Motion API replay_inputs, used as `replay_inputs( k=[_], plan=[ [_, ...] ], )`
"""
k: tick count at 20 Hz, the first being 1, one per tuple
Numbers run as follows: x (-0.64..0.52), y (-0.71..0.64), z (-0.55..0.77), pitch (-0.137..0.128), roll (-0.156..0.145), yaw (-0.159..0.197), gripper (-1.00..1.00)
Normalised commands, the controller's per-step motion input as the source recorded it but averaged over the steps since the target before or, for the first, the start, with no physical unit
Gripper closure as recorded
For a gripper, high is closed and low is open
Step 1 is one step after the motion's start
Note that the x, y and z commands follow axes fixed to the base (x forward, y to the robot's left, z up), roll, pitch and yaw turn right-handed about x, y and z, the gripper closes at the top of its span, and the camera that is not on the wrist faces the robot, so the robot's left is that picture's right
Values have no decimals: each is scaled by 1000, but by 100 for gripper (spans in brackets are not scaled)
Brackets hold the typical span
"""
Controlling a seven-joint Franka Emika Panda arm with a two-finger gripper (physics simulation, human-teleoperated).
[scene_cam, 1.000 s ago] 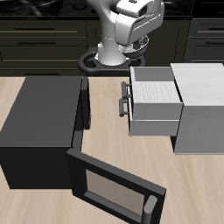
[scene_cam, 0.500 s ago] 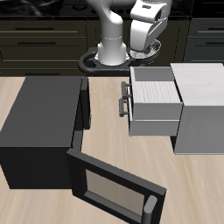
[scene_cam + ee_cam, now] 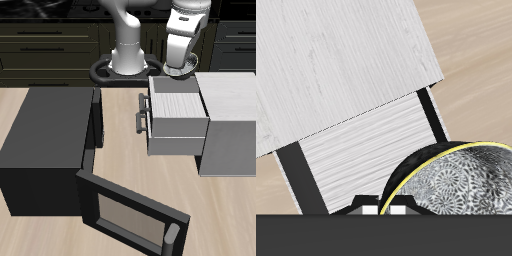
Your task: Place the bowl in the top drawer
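Microwave door (image 3: 130, 215): nearest the table's front edge we see it swung open and standing upright, window toward the camera.
Microwave (image 3: 45, 140): a black box just behind its door, beside the cabinet.
Drawer (image 3: 178, 122): we see it pulled out of the light grey cabinet (image 3: 230, 120) toward the microwave, whitish inside showing, bar handle (image 3: 140, 115) on its front.
Bowl (image 3: 456, 185): in the wrist view we find it right at the claw, speckled inside up, above the drawer's (image 3: 371, 150) back end; from the front it shows just under the gripper.
Gripper (image 3: 182, 68): it hangs over the drawer's rear edge. We cannot tell how wide the jaws stand, but they clasp the bowl.
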Motion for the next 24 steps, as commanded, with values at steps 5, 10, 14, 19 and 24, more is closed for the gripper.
replay_inputs(
  k=[5,10,14,19,24],
  plan=[
    [-60,446,-266,60,47,-24,100],
    [-101,300,-320,68,36,-54,100],
    [-340,177,-676,164,82,-122,100],
    [-287,48,-544,92,37,-43,100],
    [-229,31,-391,57,40,7,100]
  ],
)
